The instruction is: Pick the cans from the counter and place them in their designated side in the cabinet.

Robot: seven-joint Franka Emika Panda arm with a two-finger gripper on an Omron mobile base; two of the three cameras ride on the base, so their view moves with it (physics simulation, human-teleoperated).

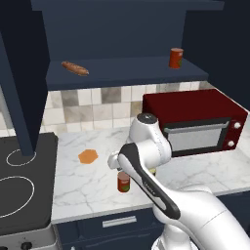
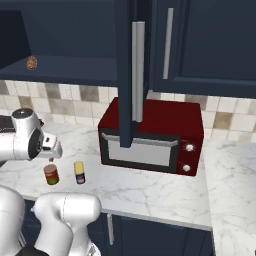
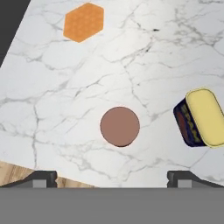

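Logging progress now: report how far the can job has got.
Done: one red can stands on the cabinet shelf at its right end, away from the baguette. In hand: nothing; the open gripper hovers above a second red can. Left: that can and the yellow tin, both on the counter.

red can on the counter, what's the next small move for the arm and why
Probably lower the end effector straight down over the red can. In the hand view the can's round top sits centred between the wide-open fingertips, upright on the counter, with the yellow tin standing apart to one side. Nothing is held yet, and another red can stands on the cabinet shelf.
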